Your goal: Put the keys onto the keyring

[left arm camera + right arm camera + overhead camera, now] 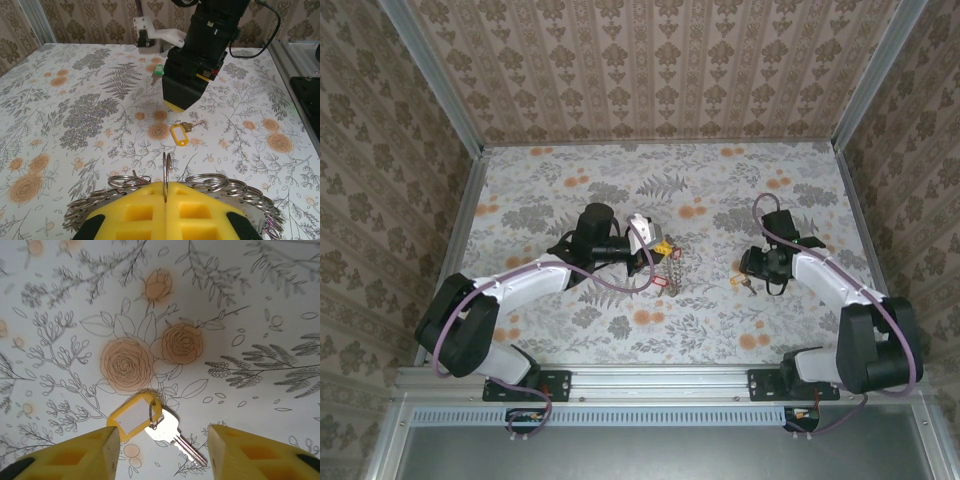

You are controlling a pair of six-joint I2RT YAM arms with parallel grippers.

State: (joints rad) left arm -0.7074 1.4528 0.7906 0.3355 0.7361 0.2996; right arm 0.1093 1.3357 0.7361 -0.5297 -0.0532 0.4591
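On the flower-printed desk point(570, 170), the left arm reaches in from the near-left corner toward the middle, its yellow-tipped left hand point(658, 252) shut tight. Seen from that wrist, the two pads of the left hand point(165, 184) are pressed together on a single upright ring of the keyring point(200, 182), and the other silvery rings fan out in a curve on either side of the pads. From above, the keyring point(673, 268) hangs or lies as a short line of links just right of the hand. A red-tagged key point(661, 283) sits at its near end, but whether the two are joined cannot be made out. Further right, across a bare stretch of desk, the right hand point(750, 268) points down at the surface. Its wrist camera shows the right hand point(162, 447) with its fingers point(100, 452) parted and gripping nothing. The yellow-tagged key point(145, 415) lies flat on the desk between and just ahead of the fingertips, its silver blade angled toward the right finger. From across the desk, the same yellow-tagged key point(179, 134) lies just under the tip of the right hand point(179, 102). A green-tagged key point(158, 70) rests on the desk beyond it.
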